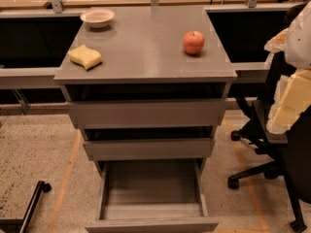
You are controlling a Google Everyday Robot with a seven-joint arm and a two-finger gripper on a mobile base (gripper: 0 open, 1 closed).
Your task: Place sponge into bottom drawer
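The pale yellow sponge [85,56] lies on the left side of the grey cabinet top [146,47]. The bottom drawer [151,198] is pulled out towards me and its grey inside holds nothing. The two higher drawers are only slightly out. My gripper [287,93] is at the right edge of the view, close to the camera, well to the right of the cabinet and far from the sponge. It holds nothing that I can see.
A red apple [193,42] stands on the right side of the cabinet top. A white bowl [97,17] sits at its back left. A black office chair [265,144] stands right of the cabinet. A black bar with a wheel [33,205] lies on the floor at lower left.
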